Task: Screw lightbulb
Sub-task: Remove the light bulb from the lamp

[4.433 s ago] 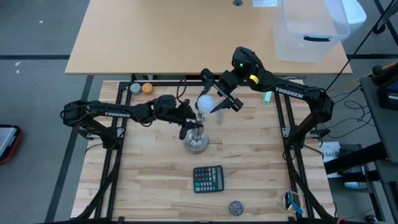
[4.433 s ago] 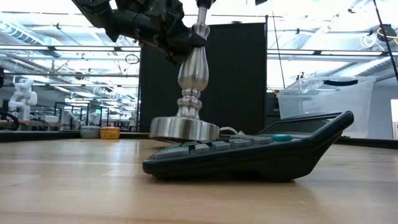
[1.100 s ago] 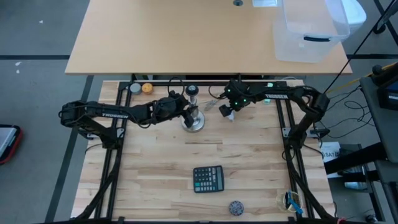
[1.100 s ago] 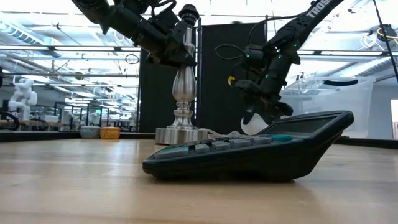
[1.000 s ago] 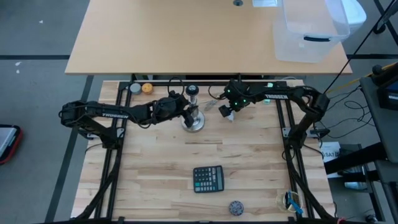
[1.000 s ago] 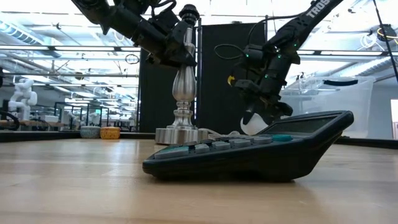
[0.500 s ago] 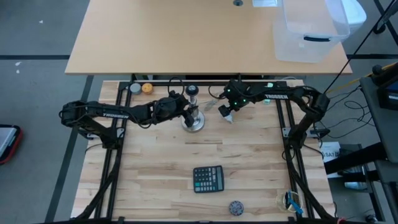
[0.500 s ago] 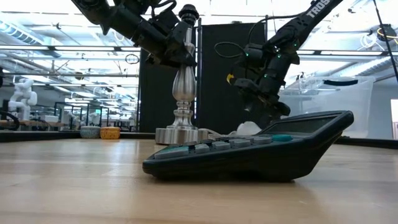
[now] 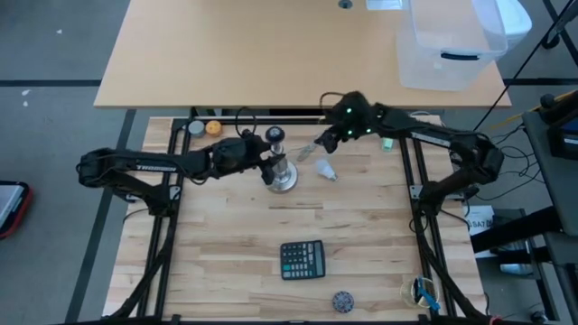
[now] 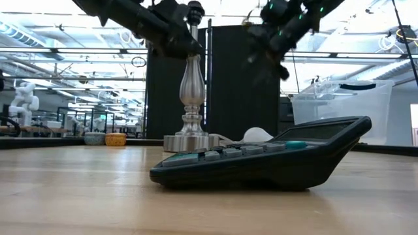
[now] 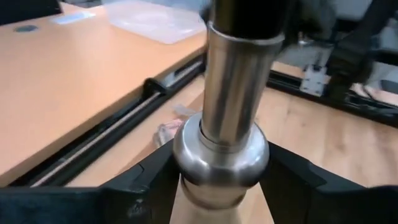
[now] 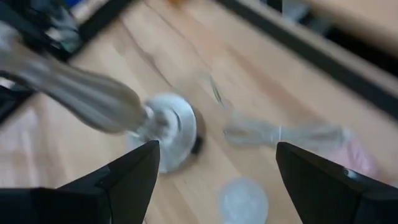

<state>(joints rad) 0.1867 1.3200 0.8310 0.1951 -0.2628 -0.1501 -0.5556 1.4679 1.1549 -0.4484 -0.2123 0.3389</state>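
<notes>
From above I see the lightbulb (image 9: 325,169) lying on its side on the worktop (image 9: 361,244), just right of the silver stand (image 9: 281,171). My right gripper (image 9: 318,147) hangs apart from the bulb, toward the far edge, jaws spread and empty. My left gripper (image 9: 269,161) sits at the stand's stem.

At table height, the bulb (image 10: 257,135) peeks over the calculator (image 10: 274,160), right of the stand (image 10: 189,98).

My left wrist camera shows the jaws standing either side of the stand (image 11: 227,124); I cannot tell whether they grip it.

My right wrist camera shows the bulb (image 12: 243,200) lying free between the wide fingers (image 12: 118,180).
</notes>
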